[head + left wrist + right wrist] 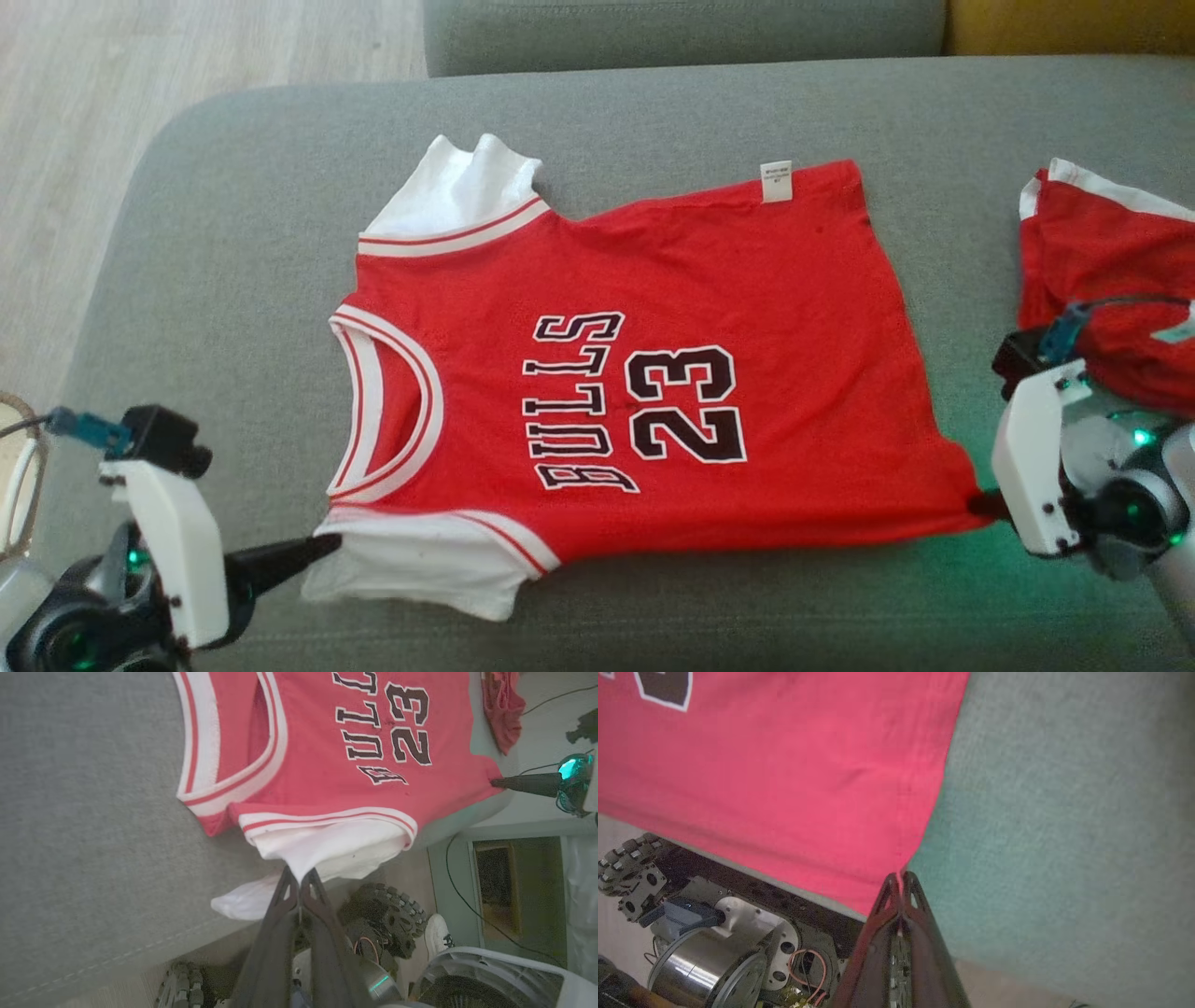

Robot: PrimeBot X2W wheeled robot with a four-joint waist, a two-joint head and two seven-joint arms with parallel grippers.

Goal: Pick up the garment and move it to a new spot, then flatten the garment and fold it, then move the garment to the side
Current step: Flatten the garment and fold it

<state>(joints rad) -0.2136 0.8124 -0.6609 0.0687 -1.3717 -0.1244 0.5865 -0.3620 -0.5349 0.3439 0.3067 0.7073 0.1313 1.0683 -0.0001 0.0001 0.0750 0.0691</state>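
head: red Bulls 23 jersey (pixel 653 392) lies spread flat, print up, on grey sofa seat (pixel 233 233) | left wrist: left gripper (pixel 299 877) jaws pinching its white sleeve (pixel 336 849) at seat's edge | right wrist: right gripper (pixel 901 877) jaws pinching red hem corner (pixel 896 856)

Soft even daylight, faint shadows. Green glow tints grey fabric sofa cushion (pixel 934 565). Wrist views blurry, edges warped.
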